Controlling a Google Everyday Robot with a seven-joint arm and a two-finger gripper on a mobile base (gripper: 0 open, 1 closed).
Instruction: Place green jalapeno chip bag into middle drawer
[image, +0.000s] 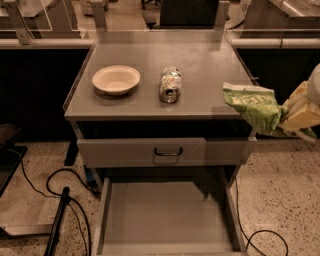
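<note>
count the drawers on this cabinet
2: the upper drawer, with a black handle, under the top; the open drawer below it. Another may be hidden beneath. The gripper holds the chip bag off the right edge of the cabinet.

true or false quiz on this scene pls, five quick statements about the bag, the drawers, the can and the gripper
1. The crinkly green foil chip bag lies in the wide shallow grey metal drawer. False: the gripper holds it at the right edge of the grey cabinet top.
2. The wide shallow grey metal drawer is pulled out. True.
3. The crushed shiny can lies on its side, right of the pale round bowl. True.
4. The grey drawer front with a black handle is pulled out too. False: it is pushed in.
5. The gripper is on the left of the picture. False: it is at the right edge.
</note>
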